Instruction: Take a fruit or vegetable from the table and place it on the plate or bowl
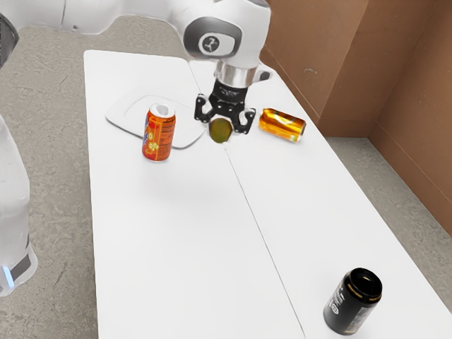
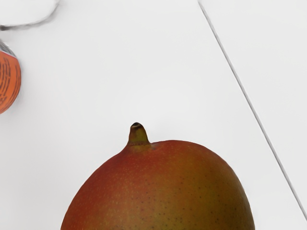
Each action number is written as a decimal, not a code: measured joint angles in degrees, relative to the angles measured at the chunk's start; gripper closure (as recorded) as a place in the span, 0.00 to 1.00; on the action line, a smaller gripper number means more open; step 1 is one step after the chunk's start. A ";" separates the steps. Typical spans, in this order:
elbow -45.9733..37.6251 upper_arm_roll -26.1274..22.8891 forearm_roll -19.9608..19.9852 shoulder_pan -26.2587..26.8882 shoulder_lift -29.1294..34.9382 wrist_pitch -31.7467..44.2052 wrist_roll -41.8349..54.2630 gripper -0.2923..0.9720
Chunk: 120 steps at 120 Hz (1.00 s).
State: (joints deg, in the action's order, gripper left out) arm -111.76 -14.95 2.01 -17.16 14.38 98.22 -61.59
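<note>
Exterior view, from its left: a white plate (image 1: 131,109) lies on the white table (image 1: 169,240), and an upright orange can (image 1: 158,133) stands at the plate's near edge. Just right of the can, the gripper (image 1: 223,127) points down, its fingers closed partway on a mango (image 1: 221,131) held clear of the tabletop, beside the plate and not on it. Further right a gold can (image 1: 282,124) lies on its side, and a black can (image 1: 352,300) stands well apart near the front. In the wrist view the mango (image 2: 158,187) hangs stem-first under the hand, with the orange can (image 2: 8,81) off to one side.

Red-green mango (image 2: 158,191), orange can (image 1: 158,133), white plate (image 1: 131,109)
</note>
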 joint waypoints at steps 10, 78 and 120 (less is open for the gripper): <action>-0.16 2.08 -0.63 -3.21 0.90 -2.02 0.48 0.55; 2.70 28.96 -5.39 -4.51 -5.74 -3.43 7.50 0.55; 2.75 31.66 -3.05 -4.25 -6.20 -1.67 11.09 0.28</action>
State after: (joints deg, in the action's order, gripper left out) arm -109.01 16.72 -1.05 -21.41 8.17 96.55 -50.50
